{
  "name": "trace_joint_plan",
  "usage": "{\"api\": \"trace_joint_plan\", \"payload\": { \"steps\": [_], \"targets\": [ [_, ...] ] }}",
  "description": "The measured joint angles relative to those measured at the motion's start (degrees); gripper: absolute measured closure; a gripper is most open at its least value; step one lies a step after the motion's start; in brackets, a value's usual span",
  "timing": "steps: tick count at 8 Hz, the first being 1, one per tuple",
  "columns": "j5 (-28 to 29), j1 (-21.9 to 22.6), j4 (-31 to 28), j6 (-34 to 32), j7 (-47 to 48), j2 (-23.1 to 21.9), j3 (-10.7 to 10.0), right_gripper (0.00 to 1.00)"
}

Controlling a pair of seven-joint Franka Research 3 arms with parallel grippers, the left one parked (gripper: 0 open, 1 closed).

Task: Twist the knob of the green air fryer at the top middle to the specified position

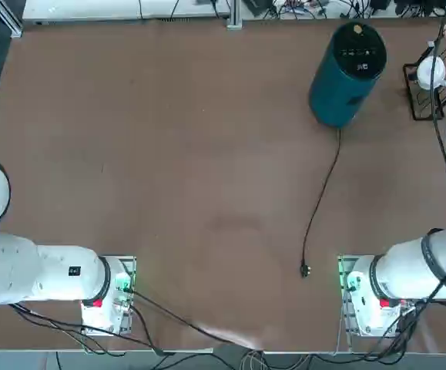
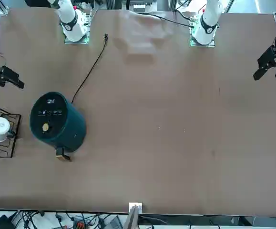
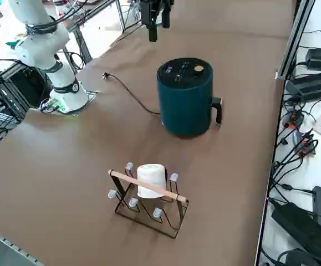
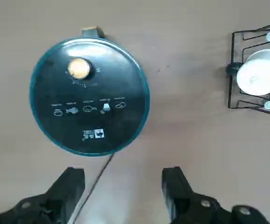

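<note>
Progress so far is basically zero: right gripper [image 4: 123, 196] hangs high with fingers spread, empty, beside the green air fryer [image 4: 89, 95]. Its knob [image 4: 79, 68] sits ahead, untouched. Wrist view shows panel icons; side view shows the handle [image 3: 218, 109].

1. Green air fryer [image 4: 90, 95]: teal body, black top, white icon row.
2. Knob [image 4: 79, 68]: yellow-gold.
3. Right gripper [image 4: 123, 189]: black fingers.
4. Wire rack [image 3: 149, 202]: black, holding white cup [image 3: 151, 180].
5. Table [image 1: 169, 154]: brown.
</note>
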Motion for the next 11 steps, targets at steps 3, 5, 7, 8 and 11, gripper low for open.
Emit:
{"api": "trace_joint_plan", "payload": {
  "steps": [3,5,7,8,11],
  "targets": [
    [-0.1,0.0,0.0,0.0,-0.5,0.5,0.0,0.0],
    [-0.1,0.0,0.0,0.0,-0.7,0.5,0.0,0.0],
    [-0.1,0.1,0.0,0.0,-0.7,0.5,0.0,0.0],
    [-0.1,0.1,0.0,0.1,-0.7,0.5,0.1,0.0],
    [-0.1,0.4,-0.9,3.9,-0.7,2.2,1.0,0.0]
  ]
}}
